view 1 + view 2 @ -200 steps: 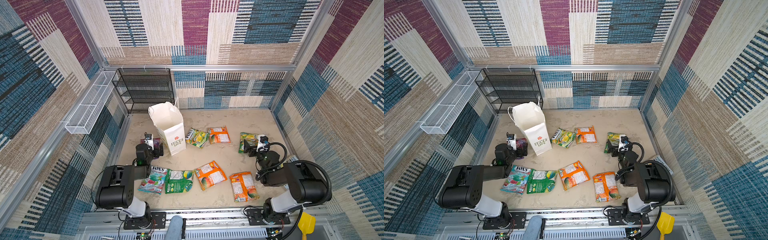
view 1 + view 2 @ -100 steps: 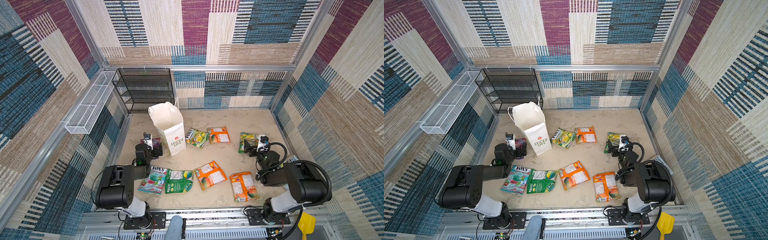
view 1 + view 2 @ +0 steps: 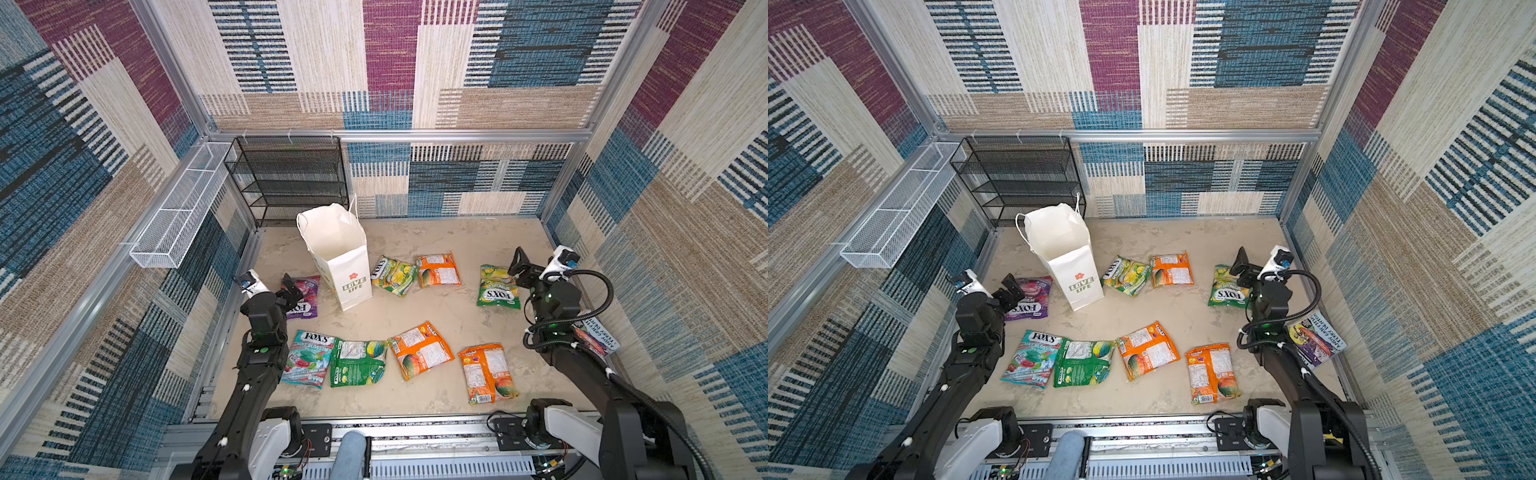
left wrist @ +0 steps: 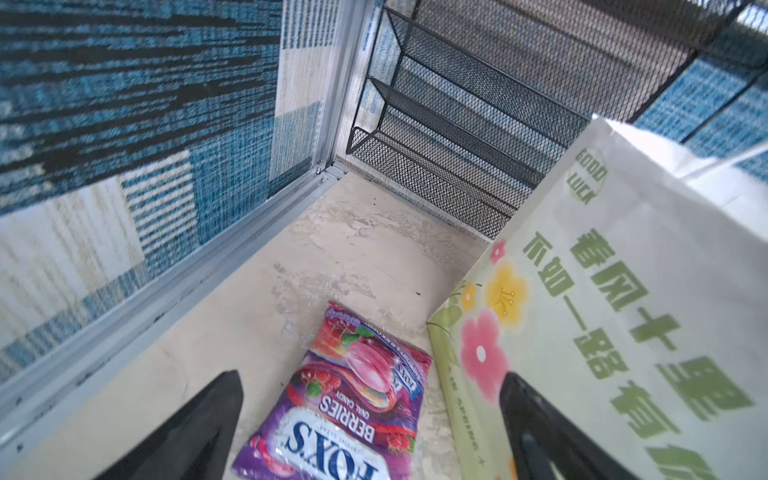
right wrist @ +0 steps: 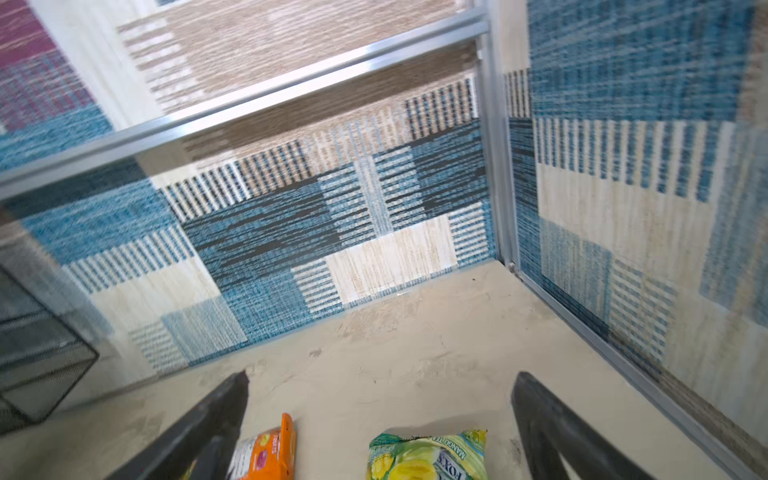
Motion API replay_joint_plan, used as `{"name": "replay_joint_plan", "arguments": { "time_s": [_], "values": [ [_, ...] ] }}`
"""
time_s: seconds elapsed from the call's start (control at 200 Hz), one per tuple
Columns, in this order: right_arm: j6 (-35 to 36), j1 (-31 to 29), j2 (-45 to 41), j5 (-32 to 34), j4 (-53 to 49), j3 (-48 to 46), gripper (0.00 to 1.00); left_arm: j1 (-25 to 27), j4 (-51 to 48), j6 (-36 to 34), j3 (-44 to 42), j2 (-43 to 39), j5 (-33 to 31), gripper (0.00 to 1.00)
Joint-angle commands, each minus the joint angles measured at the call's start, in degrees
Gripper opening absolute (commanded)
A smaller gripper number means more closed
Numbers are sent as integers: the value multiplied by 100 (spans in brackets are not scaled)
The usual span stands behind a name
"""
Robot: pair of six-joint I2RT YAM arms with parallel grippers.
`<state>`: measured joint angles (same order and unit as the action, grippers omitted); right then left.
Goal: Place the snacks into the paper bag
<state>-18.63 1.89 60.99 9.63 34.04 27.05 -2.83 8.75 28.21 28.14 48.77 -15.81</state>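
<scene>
Beige desk [image 3: 415, 316], patterned walls all round. Left claw [image 4: 370, 378] is spread wide and grips nothing, poised over the purple snack packet [image 4: 353, 395]. The paper bag [image 3: 340, 266] stands upright, mouth open, just beside it. Right claw [image 5: 380, 376] is equally wide and empty, over the yellow-green packet [image 3: 496, 289]. Other snacks lie flat between both claws. Both claws are higher than a second ago.

So the tall white paper carrier bag [image 3: 347, 270] is standing upright and open toward the back left of the beige bench [image 3: 415, 307]. There's a glossy purple candy packet [image 3: 306, 296] just left of it, with the left gripper [image 3: 292, 289] right over that one. A yellow-green packet [image 3: 392, 274] and an orange packet [image 3: 438, 270] lie beside the bag's other side, and the right gripper [image 3: 519, 270] is next to a green-yellow FOX'S packet [image 3: 496, 286].
</scene>
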Motion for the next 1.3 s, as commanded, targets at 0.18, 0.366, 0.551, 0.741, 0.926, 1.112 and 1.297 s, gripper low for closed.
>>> {"name": "replay_joint_plan", "arguments": {
  "time_s": [0.18,0.366,0.551,0.741,0.926,1.112,1.297],
  "values": [
    [-2268,123,-705,520,-3287,581,100,-68,-3308,1617,1145,-945,2068,99],
    [-2487,332,-831,962,-4318,758,100,-69,-3725,835,1602,-951,3860,99],
    [-2251,692,7,153,-3819,705,100,-60,-4669,51,2172,-606,4383,98],
    [-1600,749,1571,-842,-2979,1189,100,-60,-4755,-455,2328,-638,4755,100],
    [-1284,785,3073,-1507,-3041,2168,94,-60,-5296,-496,2788,-708,4562,100],
    [-1097,795,3849,-1933,-3099,2474,87,-60,-6177,-634,3739,-362,4329,99],
    [-1151,789,3895,-2349,-2885,2266,71,-30,-6610,-624,4476,310,4112,99]
  ]
}}
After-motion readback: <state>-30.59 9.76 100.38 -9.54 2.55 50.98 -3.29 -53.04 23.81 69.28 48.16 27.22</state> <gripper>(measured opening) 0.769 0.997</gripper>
